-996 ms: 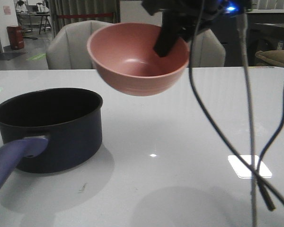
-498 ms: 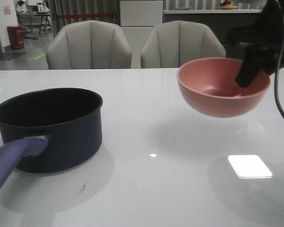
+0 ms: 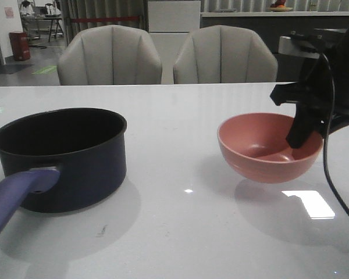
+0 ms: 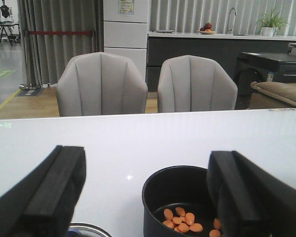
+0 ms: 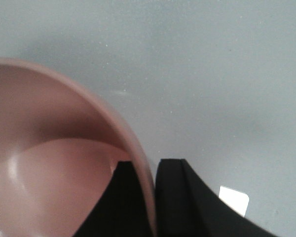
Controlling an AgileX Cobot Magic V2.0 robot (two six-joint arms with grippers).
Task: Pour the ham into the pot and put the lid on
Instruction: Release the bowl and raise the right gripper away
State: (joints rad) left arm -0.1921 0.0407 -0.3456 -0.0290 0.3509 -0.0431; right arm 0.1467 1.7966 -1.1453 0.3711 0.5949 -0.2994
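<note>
The dark navy pot (image 3: 64,157) stands at the left of the table, its blue-purple handle (image 3: 11,195) toward me. In the left wrist view the ham (image 4: 182,220) lies as orange chunks on the pot's (image 4: 155,207) black floor. My left gripper (image 4: 148,163) is open and empty, back from the pot. A bit of the lid's silver rim (image 4: 89,229) shows beside one finger. My right gripper (image 3: 299,136) is shut on the rim of the empty pink bowl (image 3: 267,157), low over the table on the right; one finger is inside the bowl (image 5: 49,168), one outside (image 5: 150,170).
Two grey chairs (image 3: 110,55) stand behind the table's far edge. A bright light patch (image 3: 311,203) lies on the white tabletop (image 3: 180,232) in front of the bowl. A black cable (image 3: 331,174) hangs from the right arm.
My right gripper has carried the pink bowl from high near the pot across to the right and down to just above the table. The pot has not moved.
</note>
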